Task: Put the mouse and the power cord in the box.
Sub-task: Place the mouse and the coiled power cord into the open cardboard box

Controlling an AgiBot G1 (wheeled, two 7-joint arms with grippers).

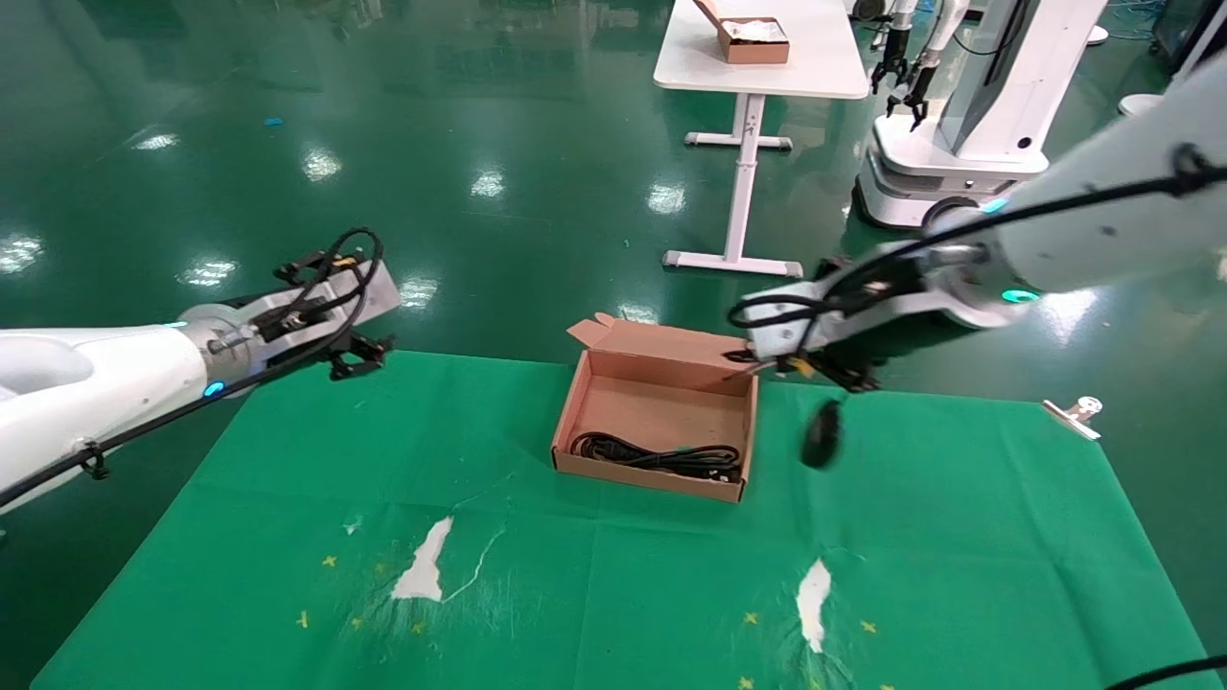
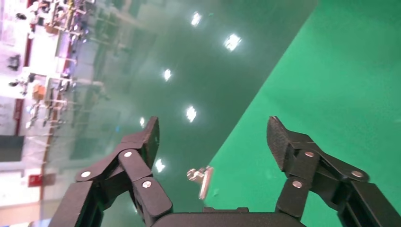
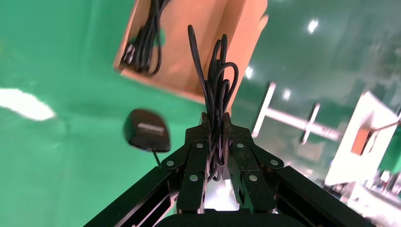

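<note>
The right gripper (image 3: 215, 124), pinched tight on the mouse's thin cable (image 3: 215, 80), should carry the dangling mouse (image 1: 821, 434) over the box (image 1: 575, 401) before letting go.

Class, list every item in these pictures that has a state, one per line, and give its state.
Shallow brown cardboard box: lid flaps open, upright on the green cloth.
Thick black power cord: coiled, lying inside the box.
Small black oval mouse: dangling in the air beside the box by its thin black cable.
Right gripper: shut on the bunched cable.
Left gripper: open, empty, at the cloth's far left edge.
</note>
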